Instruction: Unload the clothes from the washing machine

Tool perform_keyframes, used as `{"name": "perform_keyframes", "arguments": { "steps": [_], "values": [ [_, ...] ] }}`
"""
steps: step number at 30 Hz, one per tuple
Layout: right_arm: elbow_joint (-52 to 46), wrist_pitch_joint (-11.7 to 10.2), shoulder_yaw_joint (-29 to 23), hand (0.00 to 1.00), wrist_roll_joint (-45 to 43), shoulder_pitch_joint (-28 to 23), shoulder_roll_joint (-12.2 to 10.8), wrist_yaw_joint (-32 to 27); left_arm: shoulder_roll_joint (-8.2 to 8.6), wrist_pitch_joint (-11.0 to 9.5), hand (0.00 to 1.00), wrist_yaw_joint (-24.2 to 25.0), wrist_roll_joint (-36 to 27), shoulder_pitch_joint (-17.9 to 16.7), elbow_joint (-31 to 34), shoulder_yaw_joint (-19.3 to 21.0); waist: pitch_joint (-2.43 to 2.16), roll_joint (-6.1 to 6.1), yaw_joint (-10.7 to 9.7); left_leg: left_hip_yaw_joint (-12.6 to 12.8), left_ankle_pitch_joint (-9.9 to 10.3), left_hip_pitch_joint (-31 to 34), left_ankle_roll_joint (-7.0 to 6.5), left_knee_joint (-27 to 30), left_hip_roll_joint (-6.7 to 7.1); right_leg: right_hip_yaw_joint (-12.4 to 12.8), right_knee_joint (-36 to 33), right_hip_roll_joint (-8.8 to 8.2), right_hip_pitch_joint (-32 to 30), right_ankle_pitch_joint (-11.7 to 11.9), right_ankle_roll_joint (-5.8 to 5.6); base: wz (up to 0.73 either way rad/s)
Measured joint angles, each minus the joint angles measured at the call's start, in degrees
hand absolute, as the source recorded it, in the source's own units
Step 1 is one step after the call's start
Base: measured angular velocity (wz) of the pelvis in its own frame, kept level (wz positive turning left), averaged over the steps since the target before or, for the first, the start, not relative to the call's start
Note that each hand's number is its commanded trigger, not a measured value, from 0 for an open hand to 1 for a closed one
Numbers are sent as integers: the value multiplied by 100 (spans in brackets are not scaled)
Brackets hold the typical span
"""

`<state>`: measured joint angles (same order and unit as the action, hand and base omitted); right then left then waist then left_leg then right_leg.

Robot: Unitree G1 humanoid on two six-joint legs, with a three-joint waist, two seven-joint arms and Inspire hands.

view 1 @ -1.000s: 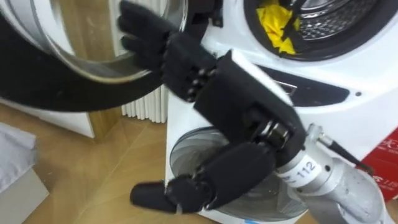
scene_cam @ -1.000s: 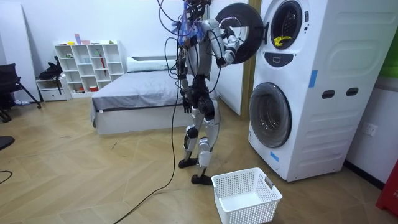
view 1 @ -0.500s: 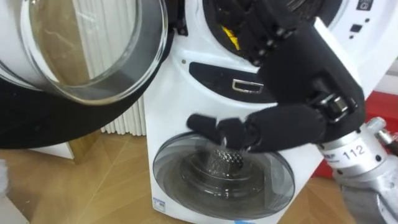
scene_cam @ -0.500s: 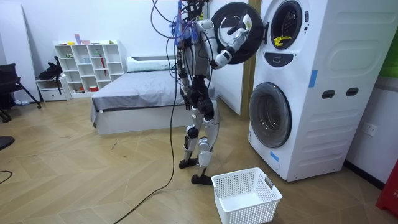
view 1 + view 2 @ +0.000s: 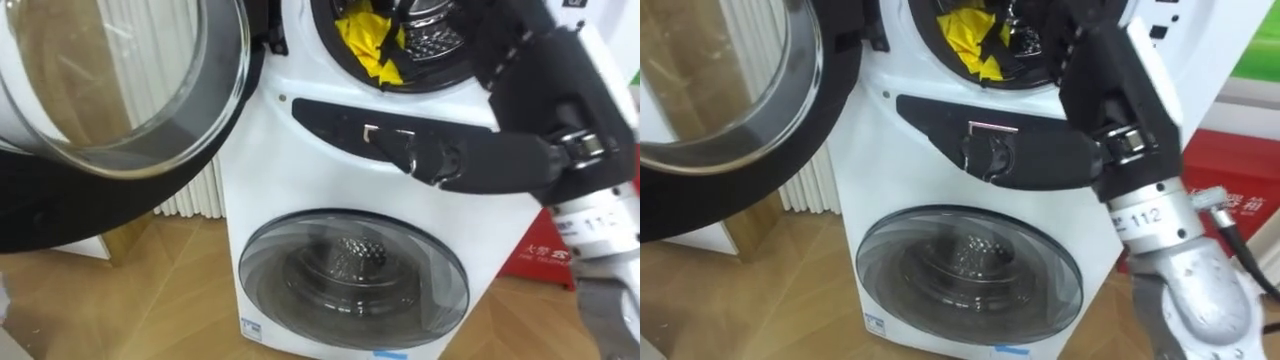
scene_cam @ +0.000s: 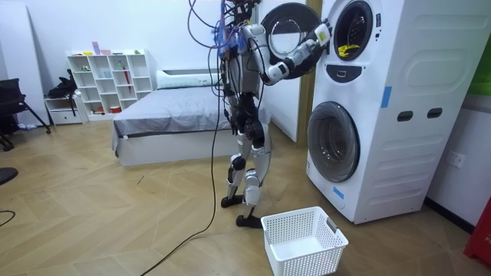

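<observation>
Lying bunched in upper drum (image 5: 432,40) mouth, 12 o'clock: yellow clothes (image 5: 368,45). My right hand (image 5: 545,85) at their 3 o'clock, up against drum opening; it's open, grips nothing. Open round door (image 5: 120,100) swung out at 9 o'clock. Lower glass door (image 5: 350,275) closed, 6 o'clock. White basket (image 6: 303,241) on floor near my feet.

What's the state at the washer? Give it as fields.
upper door: open, on the robot's left
upper drum: open, yellow cloth at its front edge
right robot hand: raised at the upper drum's opening, beside the yellow cloth; open, holding nothing
lower door: shut
basket: white, on the floor near the lower door
robot: stands facing the upper drum
</observation>
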<state>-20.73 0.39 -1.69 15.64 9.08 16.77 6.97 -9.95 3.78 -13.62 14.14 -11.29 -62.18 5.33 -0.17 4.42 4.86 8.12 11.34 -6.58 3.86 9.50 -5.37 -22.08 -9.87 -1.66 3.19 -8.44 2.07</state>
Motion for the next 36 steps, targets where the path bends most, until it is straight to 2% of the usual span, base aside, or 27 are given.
{"name": "perform_keyframes", "arguments": {
  "steps": [1,3,4,6,7,9,11,13,14,15,16,17,18,20,22,23,25,26,27,28,29,30,31,32,34,35,36],
  "values": [
    [84,27,15,0,-43,25,1,-22,0,-1,0,-5,1,-10,0,0,6,8,12,10,0,-2,0,13,-1,14,-5,16,0,0,0,-12],
    [263,99,116,0,-94,72,-2,-121,-55,-15,0,-28,-7,0,-36,-56,77,83,35,60,12,28,-4,160,-8,52,-105,8,-10,-87,19,-7],
    [297,97,145,0,-103,75,-1,-124,-73,-13,0,-45,-11,-4,-51,-76,80,105,37,66,35,62,-1,260,-17,68,-130,9,-11,-124,23,-8],
    [631,96,255,0,-253,212,-17,-137,-102,66,0,-77,10,-15,-97,-106,85,171,142,81,213,319,42,1167,-137,202,-306,29,-28,-291,96,-23],
    [727,96,258,0,-287,257,-26,-148,-94,101,0,-66,9,-28,-98,-107,89,167,169,73,253,443,46,1497,-202,229,-321,37,-3,-319,120,-24],
    [942,95,264,0,-349,454,-85,-294,-70,193,0,33,7,-85,-83,-106,117,114,188,-65,261,944,25,2672,-432,199,-379,140,162,-420,224,3],
    [1098,77,305,0,-363,608,-114,-387,-48,259,0,112,4,-149,-71,-111,107,85,195,-98,319,1147,-25,2995,-488,216,-455,181,223,-537,281,5],
    [1308,97,352,0,-434,789,-105,-527,4,343,0,174,3,-143,-61,-138,97,91,203,-78,355,1467,-18,2753,-424,221,-517,166,219,-614,296,-8],
    [1324,105,408,0,-466,827,-103,-637,5,376,0,183,3,-147,-45,-207,94,87,244,-4,317,1703,9,2315,-375,206,-517,162,223,-644,297,-23],
    [1319,103,473,0,-464,833,-96,-720,5,407,0,182,4,-151,-37,-220,87,74,305,103,175,1887,-5,1776,-372,184,-515,162,242,-683,296,-23],
    [1320,110,510,0,-463,829,-105,-764,-4,425,0,180,4,-161,-29,-215,83,92,327,141,-80,1955,-78,1626,-370,192,-506,153,257,-705,280,-18],
    [1305,167,568,0,-462,828,-104,-811,-22,444,0,179,4,-228,-6,-211,35,106,311,195,-493,2008,-142,1379,-345,205,-468,134,299,-759,216,7],
    [1294,175,564,0,-463,834,-90,-866,-47,454,0,182,18,-280,60,-200,-41,223,275,213,-601,1961,-198,1273,-232,182,-447,56,344,-803,153,19],
    [1289,178,531,0,-491,936,-47,-940,-11,448,0,217,21,-285,96,-137,-63,287,190,157,-576,1877,-237,1235,-91,119,-361,-19,453,-753,59,29],
    [1278,177,528,0,-495,1011,-50,-1011,22,448,0,327,13,-280,189,-90,-8,231,103,110,-550,1717,-269,1216,22,123,-343,-97,610,-642,-106,25],
    [1270,176,522,0,-508,1014,-48,-1013,22,452,0,331,13,-272,211,-92,-3,223,105,114,-517,1664,-279,1194,54,132,-338,-129,656,-643,-108,9],
    [1225,176,500,0,-638,1065,-24,-1050,14,459,0,379,-9,-201,243,-100,4,214,103,131,-436,1579,-303,1124,170,84,-409,-246,703,-702,-206,10],
    [1213,176,474,0,-694,1126,14,-1091,14,463,0,437,-15,-143,242,-105,37,179,69,166,-400,1552,-359,1093,273,47,-553,-329,707,-739,-267,23],
    [1204,177,468,0,-726,1124,49,-1139,15,462,0,464,-28,-45,241,-115,80,164,18,307,-368,1501,-413,1043,335,28,-787,-444,663,-787,-346,28],
    [1204,177,468,0,-715,1118,54,-1149,14,464,0,475,-40,-25,239,-131,91,149,-6,359,-345,1466,-452,981,380,16,-966,-513,616,-809,-384,31],
    [1204,176,462,0,-710,1105,85,-1198,12,470,0,527,-95,47,234,-170,94,123,-50,444,-290,1336,-532,864,438,8,-1514,-681,436,-846,-446,34],
    [1144,151,431,0,-724,1038,101,-1333,-3,470,0,541,-99,120,235,-222,106,141,-75,558,-254,1208,-597,762,519,19,-2125,-911,231,-843,-450,31],
    [1092,117,427,0,-731,980,97,-1387,-11,469,0,539,-107,143,231,-231,116,162,-102,571,-220,1148,-643,747,562,41,-2414,-1022,147,-830,-465,21],
    [1088,24,427,0,-857,916,98,-1372,-19,470,0,536,-106,192,228,-237,123,183,-174,575,-143,1019,-706,734,667,164,-2843,-1183,31,-750,-497,12],
    [1156,25,359,0,-984,793,132,-1328,-23,459,0,527,-107,336,243,-282,139,131,-197,468,-38,837,-776,714,713,333,-3189,-1171,-47,-446,-490,18],
    [1180,63,289,0,-1061,642,133,-1326,-49,452,0,513,-110,449,276,-365,113,50,-230,331,-7,781,-807,661,699,437,-3239,-1071,-102,-384,-455,23],
    [1180,113,282,0,-1060,597,132,-1303,-98,438,0,466,-127,497,446,-456,71,56,-249,288,-3,781,-815,604,669,486,-3162,-976,-282,-636,-482,29]
  ]
}}
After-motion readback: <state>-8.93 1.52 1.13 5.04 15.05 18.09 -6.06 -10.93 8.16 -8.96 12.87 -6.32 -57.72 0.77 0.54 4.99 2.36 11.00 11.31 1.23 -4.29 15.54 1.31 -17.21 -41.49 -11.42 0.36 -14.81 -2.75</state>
